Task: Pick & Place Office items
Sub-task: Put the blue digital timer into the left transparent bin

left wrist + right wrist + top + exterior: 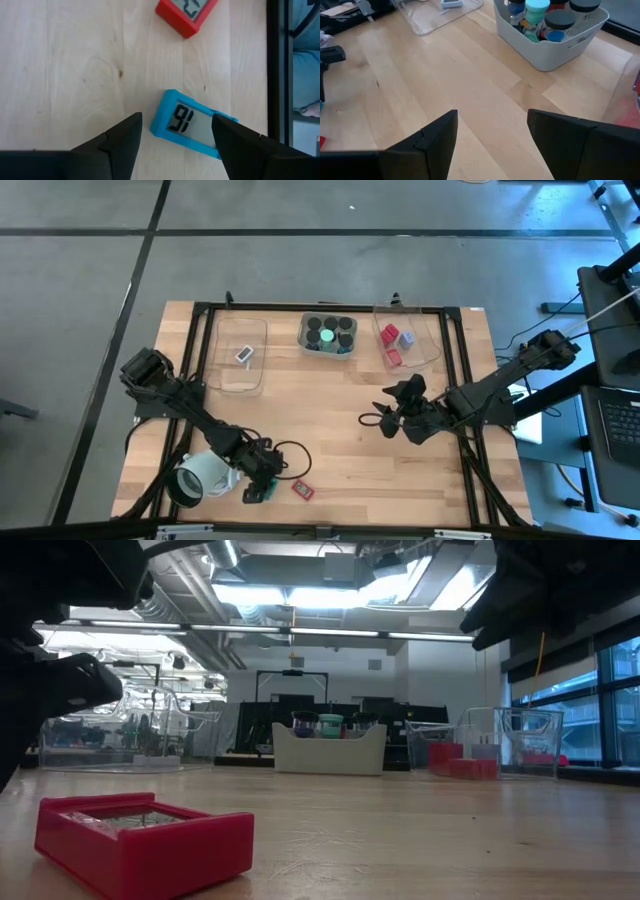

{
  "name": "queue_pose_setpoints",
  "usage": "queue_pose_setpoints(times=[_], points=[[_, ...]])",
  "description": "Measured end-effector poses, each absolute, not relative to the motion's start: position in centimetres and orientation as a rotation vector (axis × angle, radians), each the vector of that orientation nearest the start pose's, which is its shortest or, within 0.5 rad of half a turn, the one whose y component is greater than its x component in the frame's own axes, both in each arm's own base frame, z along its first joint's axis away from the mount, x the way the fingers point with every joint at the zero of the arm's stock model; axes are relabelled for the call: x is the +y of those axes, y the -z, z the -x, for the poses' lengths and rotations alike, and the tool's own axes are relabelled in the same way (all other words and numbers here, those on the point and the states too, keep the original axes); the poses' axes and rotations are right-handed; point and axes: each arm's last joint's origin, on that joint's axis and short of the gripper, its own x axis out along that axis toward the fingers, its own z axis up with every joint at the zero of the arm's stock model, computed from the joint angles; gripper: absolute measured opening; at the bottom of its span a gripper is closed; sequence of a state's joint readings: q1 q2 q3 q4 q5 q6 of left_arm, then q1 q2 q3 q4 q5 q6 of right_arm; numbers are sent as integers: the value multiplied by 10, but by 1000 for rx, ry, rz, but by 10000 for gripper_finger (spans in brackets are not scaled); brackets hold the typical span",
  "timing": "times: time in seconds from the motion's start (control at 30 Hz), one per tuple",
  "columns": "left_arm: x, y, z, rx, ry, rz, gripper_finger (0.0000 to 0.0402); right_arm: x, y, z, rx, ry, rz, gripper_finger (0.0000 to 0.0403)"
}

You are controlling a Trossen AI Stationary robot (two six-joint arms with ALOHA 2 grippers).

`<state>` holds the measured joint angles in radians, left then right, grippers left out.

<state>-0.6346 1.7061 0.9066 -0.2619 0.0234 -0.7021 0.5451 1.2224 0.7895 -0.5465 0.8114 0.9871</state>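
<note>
High view: left gripper [257,492] low over the table [330,410] at about 7 o'clock, over a blue rectangle [262,493]; red rectangle [303,490] just beside at its 3 o'clock; pale cylinder [198,478] near, at its 9 o'clock. Right gripper [385,417] at about 3 o'clock of the table, well apart from the bin [327,348] of black cylinders at 12

Low view: red rectangle [143,842] flat on the wood, close by

Left wrist view: fingers [120,142] spread apart, blue rectangle [190,124] lying between them, one corner by the far finger, not clamped

Right wrist view: fingers [437,137] apart over bare wood, nothing between
</note>
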Motion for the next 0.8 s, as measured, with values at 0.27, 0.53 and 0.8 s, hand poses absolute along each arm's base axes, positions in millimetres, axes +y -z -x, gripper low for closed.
queue_pose_setpoints(times=[0.27,0.53,0.8], points=[[-188,-147,-256,1154,230,265,283,99,-231,-205,544,578,-311,245],[-189,-149,-259,1148,239,327,301,103,-228,-204,625,515,-467,245],[-180,-149,-264,1181,265,373,298,105,-227,-204,685,464,-510,245]])
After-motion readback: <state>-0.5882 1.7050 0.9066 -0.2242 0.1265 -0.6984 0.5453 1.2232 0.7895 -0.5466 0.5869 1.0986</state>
